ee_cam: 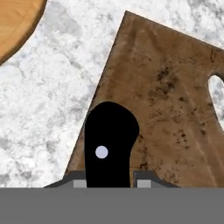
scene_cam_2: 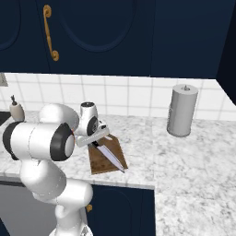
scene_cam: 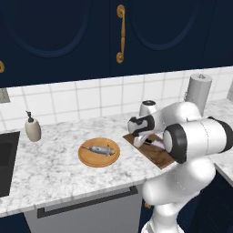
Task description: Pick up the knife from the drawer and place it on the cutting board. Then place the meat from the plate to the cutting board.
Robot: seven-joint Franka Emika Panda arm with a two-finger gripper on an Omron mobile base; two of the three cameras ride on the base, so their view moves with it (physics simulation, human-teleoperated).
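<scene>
Gripper (ee_cam: 108, 183) clamping knife (scene_cam_2: 110, 156) handle over cutting board (ee_cam: 166, 105)
Arm is hiding part of the board; blade is lying across it. One meat (scene_cam: 101, 149) sitting on one plate (scene_cam: 86, 159).

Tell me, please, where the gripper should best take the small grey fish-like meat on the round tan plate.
Grip the small grey fish-like meat across its narrow middle, coming straight down from above. It lies flat and elongated in the low-rimmed round tan plate, so the fingers can probably close over its short width.
</scene>
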